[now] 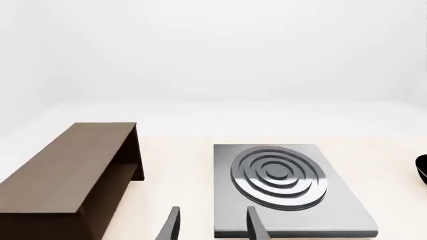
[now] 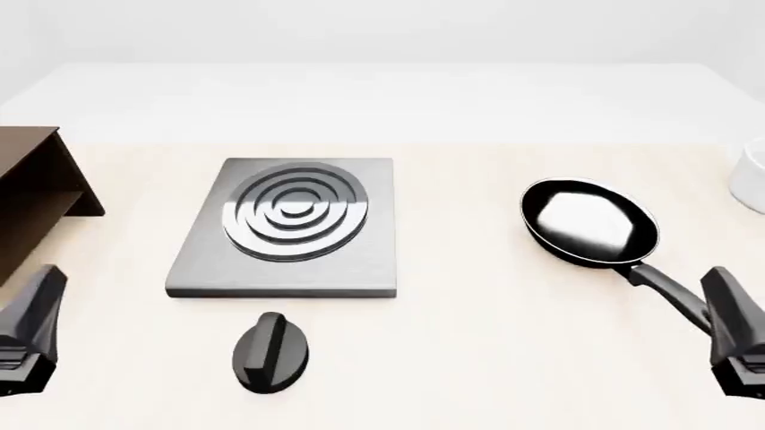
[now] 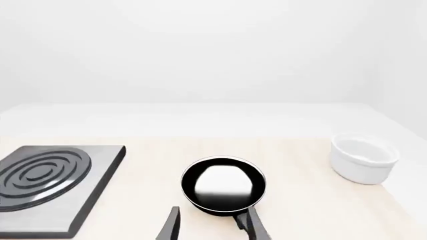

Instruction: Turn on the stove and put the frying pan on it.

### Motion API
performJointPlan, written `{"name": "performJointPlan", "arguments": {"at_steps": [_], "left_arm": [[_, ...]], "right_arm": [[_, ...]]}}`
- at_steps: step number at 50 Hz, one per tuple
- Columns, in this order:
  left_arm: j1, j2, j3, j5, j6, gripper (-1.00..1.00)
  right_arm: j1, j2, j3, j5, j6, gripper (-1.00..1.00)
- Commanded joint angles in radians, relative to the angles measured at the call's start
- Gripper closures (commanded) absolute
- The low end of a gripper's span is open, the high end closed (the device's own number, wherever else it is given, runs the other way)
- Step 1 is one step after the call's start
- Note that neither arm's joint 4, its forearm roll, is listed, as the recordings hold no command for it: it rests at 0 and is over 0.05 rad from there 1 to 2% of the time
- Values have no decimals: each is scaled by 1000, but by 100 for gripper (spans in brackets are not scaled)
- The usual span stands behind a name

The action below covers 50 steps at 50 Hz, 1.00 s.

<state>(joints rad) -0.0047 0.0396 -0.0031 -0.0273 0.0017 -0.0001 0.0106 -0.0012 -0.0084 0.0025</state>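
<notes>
Grey stove [image 2: 287,228] lies mid-tabletop [image 2: 478,358], its black knob [image 2: 270,353] just in front of it. I see the black frying pan [image 2: 588,221] well to its right, handle toward my right pincer [image 3: 212,227]. Both pincers, left [image 1: 212,227] too, are spread apart and hold nothing.

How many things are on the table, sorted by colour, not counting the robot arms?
Black: 2, the frying pan and the knob
Grey: 1, the stove
Brown: 1, the wooden shelf
White: 1, the bowl
Total: 5
</notes>
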Motion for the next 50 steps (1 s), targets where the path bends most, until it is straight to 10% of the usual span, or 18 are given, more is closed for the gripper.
{"name": "performJointPlan", "arguments": {"at_steps": [1,23,50], "left_arm": [[-23,164,-59,-53,-55,-100],[-200,469,-531,525,-54,-100],[-465,593,-561,667,-63,-100]], "right_arm": [[2,15,-3,-10,15,-100],[-12,-7,-3,5,64,-100],[-14,-6,-2,3,74,-100]]}}
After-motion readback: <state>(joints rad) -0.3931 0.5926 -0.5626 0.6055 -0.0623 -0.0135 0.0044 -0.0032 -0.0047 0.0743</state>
